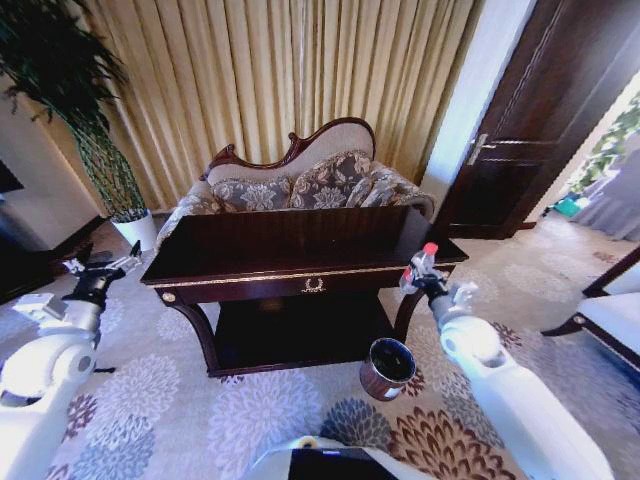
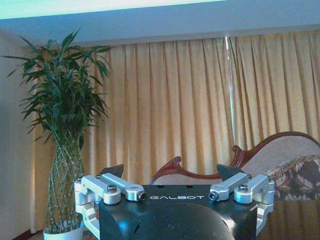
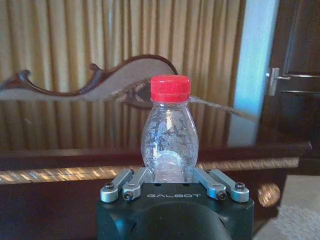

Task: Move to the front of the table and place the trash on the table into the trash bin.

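Head view: the right gripper (image 1: 418, 276) is pinching a small clear bottle (image 1: 421, 264) with a red cap, holding it upright just off the right front corner of the dark table (image 1: 300, 250). The trash bin (image 1: 387, 367) stands on the carpet below and a little toward the robot's left of that claw, near the table's right front leg. That is the relation that matters: the bottle's long axis is vertical and the bin's open mouth lies down and slightly inward from it, so the drop looks to call for a lowering with a small shift toward the centre. The right arm is plainly the nearer one to the bin.

In the right wrist view the bottle (image 3: 169, 132) sits between the closed-in fingers (image 3: 131, 181) of the right gripper (image 3: 172, 176), cap up, with the table's gold-trimmed front edge behind it.

The left gripper (image 1: 103, 268) hangs by the table's left end, well apart from the bin; in its own wrist view its fingers (image 2: 111, 172) are spread and hold nothing.

A patterned sofa (image 1: 300, 185) stands behind the table and a potted plant (image 1: 95, 150) at the left. The table leg and shelf edge stand close to the bin, so the descent has little room on that side.
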Available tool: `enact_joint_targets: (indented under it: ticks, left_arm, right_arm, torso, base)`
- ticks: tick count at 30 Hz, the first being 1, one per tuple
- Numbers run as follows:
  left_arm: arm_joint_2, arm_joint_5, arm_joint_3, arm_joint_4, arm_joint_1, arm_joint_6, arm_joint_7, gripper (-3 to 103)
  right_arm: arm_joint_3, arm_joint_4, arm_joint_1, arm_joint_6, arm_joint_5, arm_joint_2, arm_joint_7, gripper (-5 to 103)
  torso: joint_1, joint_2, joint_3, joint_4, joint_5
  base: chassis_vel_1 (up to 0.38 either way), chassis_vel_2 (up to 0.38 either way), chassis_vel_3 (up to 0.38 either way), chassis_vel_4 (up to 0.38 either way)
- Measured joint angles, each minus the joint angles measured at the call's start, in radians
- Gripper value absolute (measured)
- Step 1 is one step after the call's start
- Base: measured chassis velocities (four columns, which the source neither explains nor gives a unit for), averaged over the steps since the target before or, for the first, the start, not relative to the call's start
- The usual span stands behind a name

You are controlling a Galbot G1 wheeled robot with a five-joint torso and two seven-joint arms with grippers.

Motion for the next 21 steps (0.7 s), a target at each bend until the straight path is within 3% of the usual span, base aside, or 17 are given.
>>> enact_joint_targets:
  ticks: [9, 21]
  left_arm:
    - [-0.011, 0.002, -0.006, -0.014, 0.013, 0.001, -0.002, 100]
    - [-0.106, 0.055, 0.057, -0.011, 0.012, 0.004, -0.007, 100]
  right_arm:
    - [-0.047, -0.221, 0.081, 0.047, -0.054, 0.065, -0.027, 25]
    - [-0.06, -0.511, 0.128, 0.162, -0.173, 0.133, -0.109, 25]
  torso:
    - [0.0, 0.0, 0.0, 0.0, 0.0002]
    - [0.0, 0.0, 0.0, 0.0, 0.0]
  base:
    - [0.0, 0.0, 0.0, 0.0]
    - [0.0, 0.0, 0.0, 0.0]
